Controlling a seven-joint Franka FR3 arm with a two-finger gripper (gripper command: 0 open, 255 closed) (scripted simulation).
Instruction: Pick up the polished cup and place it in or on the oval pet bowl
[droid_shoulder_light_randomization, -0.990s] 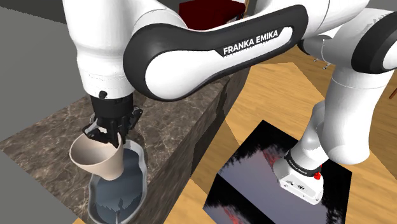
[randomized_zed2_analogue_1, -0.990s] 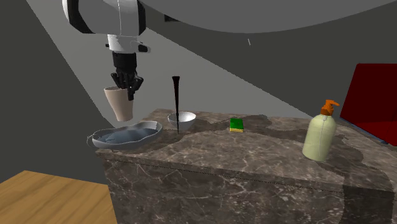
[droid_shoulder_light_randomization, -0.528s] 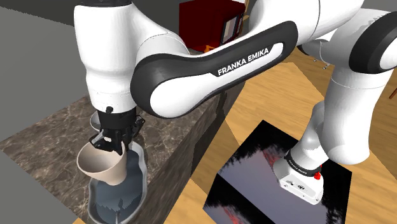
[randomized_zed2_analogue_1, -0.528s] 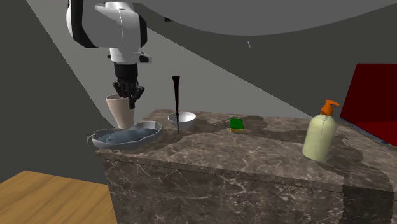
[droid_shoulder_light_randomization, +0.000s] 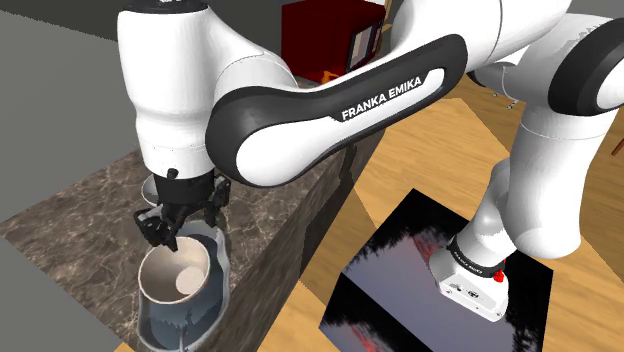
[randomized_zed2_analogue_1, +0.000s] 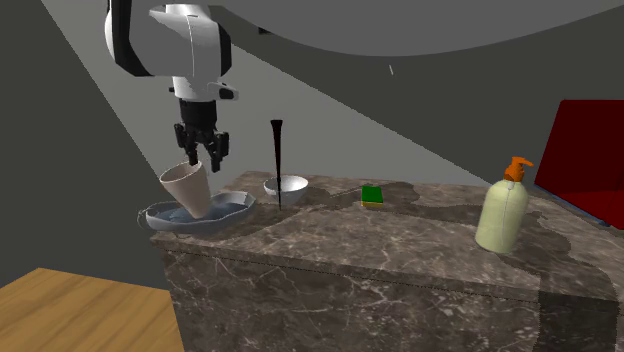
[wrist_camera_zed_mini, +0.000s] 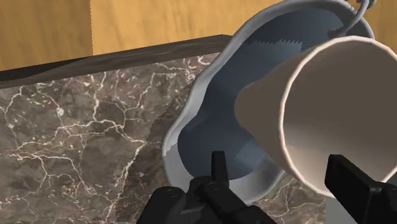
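Both black fingers (wrist_camera_zed_mini: 219, 172) of my claw (randomized_zed2_analogue_1: 203, 152) stand spread apart and grip nothing; they hang just above the rim of the beige tapered cup (randomized_zed2_analogue_1: 188, 188). That cup sits inside the oval blue-grey pet bowl (randomized_zed2_analogue_1: 220, 224) at the end of the dark veined marble counter (randomized_zed2_analogue_1: 400, 250). It leans, with its base down in the bowl and its mouth tipped up toward me. In the wrist view one finger overlaps the cup's lip, and I cannot tell whether it touches there.

As I judge it, the placing is all but finished, and the step in hand is to get clear without upsetting anything. I'd hold the fingers wide and rise straight along my own axis with no sideways drift. A nudge on that lip could roll a leaning cup over the bowl's low rim, and the bowl lies close to the counter's edge. The small white bowl (randomized_zed2_analogue_1: 286, 187) and the thin black upright tool (randomized_zed2_analogue_1: 276, 150) stand near on the second exterior view's right, so I'd not swing that way.
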